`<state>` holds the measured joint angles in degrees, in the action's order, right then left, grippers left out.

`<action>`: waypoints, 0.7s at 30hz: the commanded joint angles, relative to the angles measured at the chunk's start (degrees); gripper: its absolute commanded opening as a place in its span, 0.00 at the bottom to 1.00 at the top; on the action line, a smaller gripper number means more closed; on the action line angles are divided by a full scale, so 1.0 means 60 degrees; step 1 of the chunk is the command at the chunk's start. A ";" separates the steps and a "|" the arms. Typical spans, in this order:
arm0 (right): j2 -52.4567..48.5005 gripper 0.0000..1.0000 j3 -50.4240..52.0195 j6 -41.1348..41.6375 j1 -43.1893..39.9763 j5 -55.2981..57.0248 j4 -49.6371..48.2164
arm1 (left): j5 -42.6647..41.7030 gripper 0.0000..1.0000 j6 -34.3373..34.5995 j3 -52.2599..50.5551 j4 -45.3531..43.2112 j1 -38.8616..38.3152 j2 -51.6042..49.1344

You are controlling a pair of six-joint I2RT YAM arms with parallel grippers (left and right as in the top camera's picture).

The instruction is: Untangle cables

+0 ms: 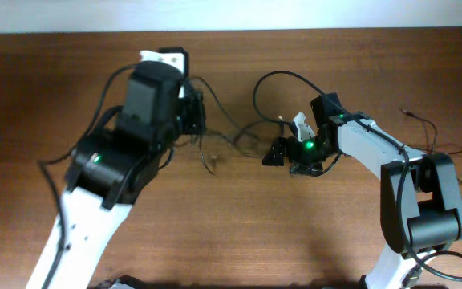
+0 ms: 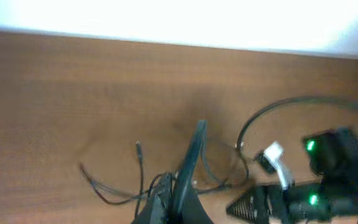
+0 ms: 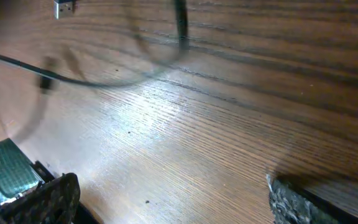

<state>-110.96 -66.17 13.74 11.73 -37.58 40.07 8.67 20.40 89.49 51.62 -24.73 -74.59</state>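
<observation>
The cables (image 1: 233, 138) hang bunched at the centre of the overhead frame above the tabletop (image 1: 239, 233), between the arms; the left jaws are pressed together at the bunch's left edge, holding it up; the right jaws stand spread and empty just right of it; a pull now, with nothing anchoring the far side, would likely drag or tighten the tangle.
</observation>
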 commanded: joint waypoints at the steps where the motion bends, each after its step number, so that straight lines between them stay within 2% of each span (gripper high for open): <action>1: -0.0809 0.98 0.0641 0.0033 0.0098 0.1563 0.0073 | 0.1683 0.00 -0.0018 0.0175 0.0062 0.0047 0.0776; 5: -0.0809 0.98 0.0641 0.0036 0.0098 0.1563 0.0066 | 0.2091 0.00 -0.0015 0.0055 0.1293 0.0047 0.0477; 9: -0.0809 0.98 0.0641 0.0040 0.0098 0.1504 -0.0029 | 0.0991 0.00 -0.0011 0.0055 0.2186 0.0047 -0.0219; 12: -0.0809 0.99 0.0641 0.0040 0.0098 0.1297 -0.0044 | 0.0940 0.00 0.0270 0.0055 0.2269 0.0047 -0.0477; 15: -0.0809 0.98 0.0641 0.0029 0.0102 -0.1290 0.1869 | 0.0663 0.00 0.0845 0.0055 0.2269 0.0084 -0.0561; 16: -0.0809 0.95 0.0641 -0.0018 0.0106 -0.2692 0.2189 | 0.0160 0.00 0.0845 0.0055 0.2273 0.0255 -0.0561; 18: -0.0809 0.80 0.0641 -0.1107 0.0127 -0.6047 0.2299 | -0.0590 0.00 0.0845 0.0055 0.2273 0.0743 -0.0561; 20: -0.0809 0.78 0.0641 -0.1293 0.0127 -0.7570 0.2291 | -0.1406 0.00 0.0841 0.0055 0.2277 0.1188 -0.0586; 21: -0.0809 0.77 0.0641 -0.1290 0.0200 -0.7643 0.2284 | -0.2058 0.00 0.0750 0.0055 0.2306 0.1439 -0.0656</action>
<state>-115.98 -62.28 8.84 12.14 -71.37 53.80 5.50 24.56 89.69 65.36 -18.79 -77.91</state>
